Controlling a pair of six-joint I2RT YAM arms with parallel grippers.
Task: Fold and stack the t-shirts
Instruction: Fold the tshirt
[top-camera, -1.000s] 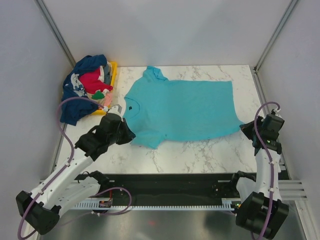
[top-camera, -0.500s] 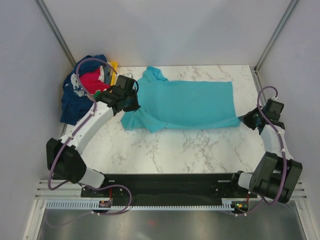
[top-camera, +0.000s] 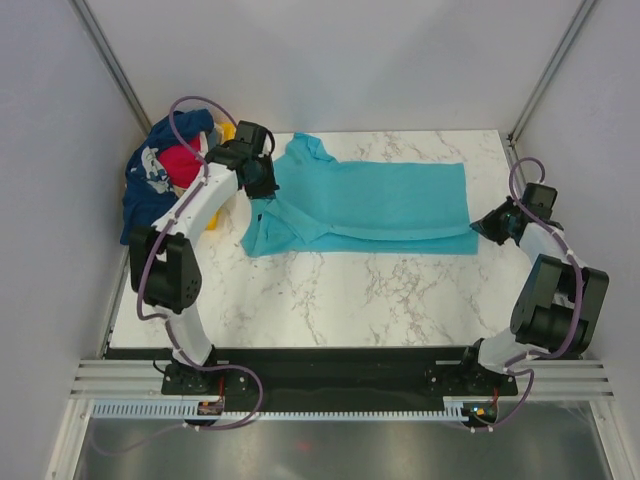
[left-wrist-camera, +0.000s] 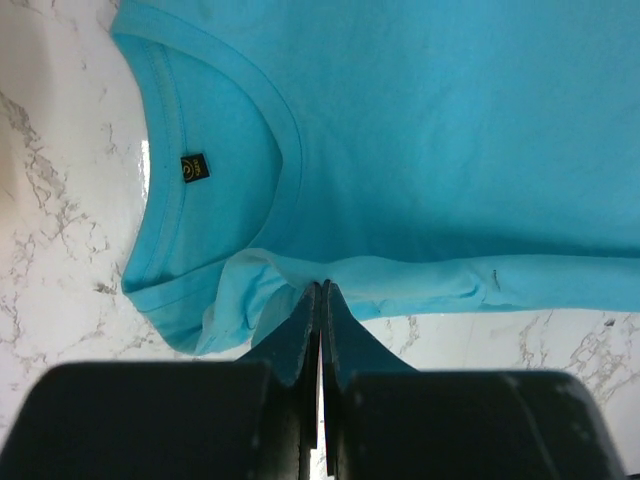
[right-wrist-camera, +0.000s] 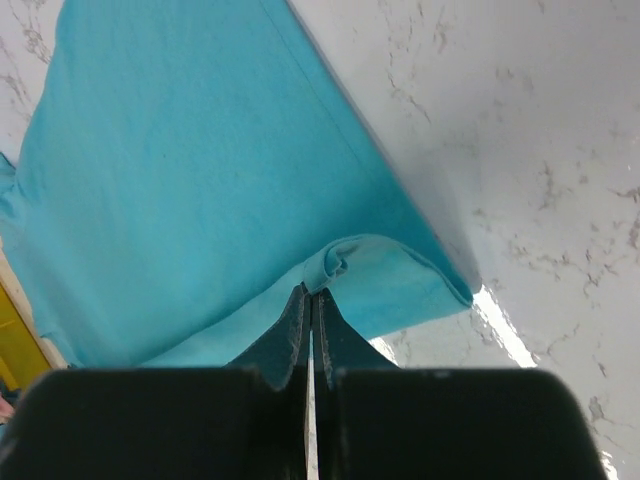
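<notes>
Plain turquoise soft-cloth t-shirt flat across far half of white marble-veined table, near long edge doubled over. Left gripper clamped on bunched fold beside ribbed collar. Right gripper clamped on puckered hem corner near table's right edge. Crumpled navy and red shirts heaped at far-left corner.

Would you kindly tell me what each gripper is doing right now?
Left gripper: shut on the teal shirt.
Right gripper: shut on the teal shirt.
</notes>
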